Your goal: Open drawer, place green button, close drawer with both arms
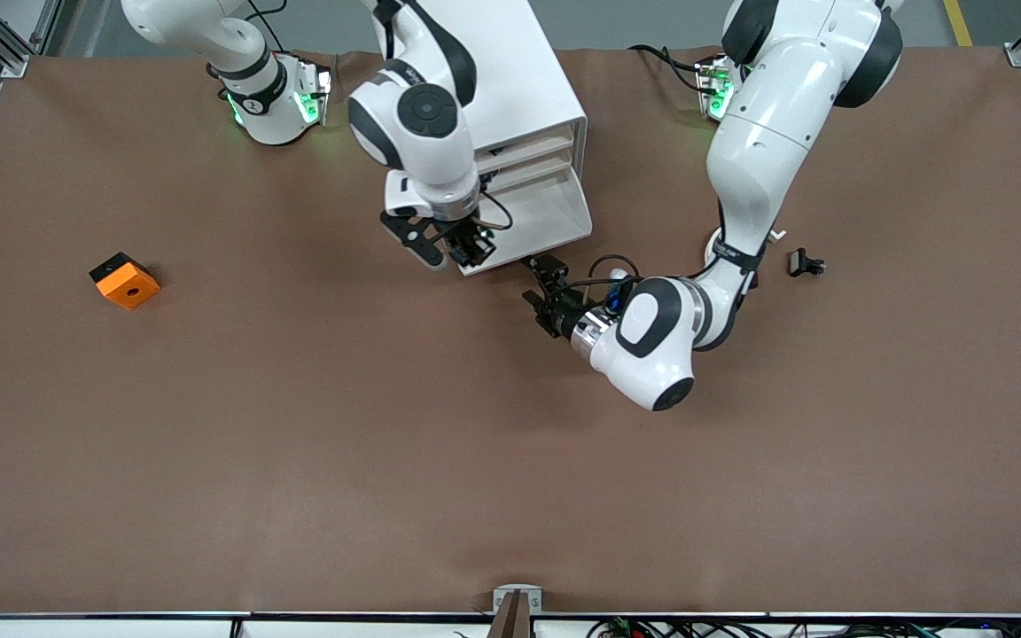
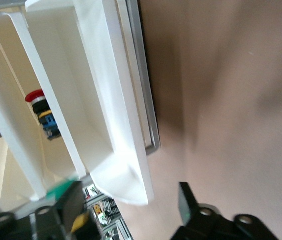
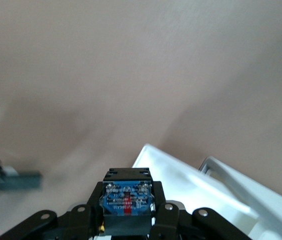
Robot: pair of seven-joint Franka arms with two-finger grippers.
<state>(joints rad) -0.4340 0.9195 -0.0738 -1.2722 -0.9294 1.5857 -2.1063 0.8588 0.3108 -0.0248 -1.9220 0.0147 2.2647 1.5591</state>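
The white cabinet [image 1: 519, 80] stands by the robots' bases. Its lowest drawer [image 1: 555, 217] is pulled out toward the front camera. My right gripper [image 1: 462, 251] hangs over the drawer's corner at the right arm's end, shut on the button [image 3: 126, 192], whose bluish base faces the wrist camera; its green cap is hidden. The drawer's rim [image 3: 180, 175] lies just under it. My left gripper [image 1: 544, 282] is open and empty, low over the table just in front of the drawer's front edge. In the left wrist view [image 2: 131, 210] the drawer's corner [image 2: 131, 180] lies ahead of its fingers.
An orange cube [image 1: 125, 280] with a hole lies toward the right arm's end of the table. A small black clip-like part [image 1: 805, 263] lies toward the left arm's end. A red-capped button [image 2: 36, 100] sits inside the cabinet in a higher drawer.
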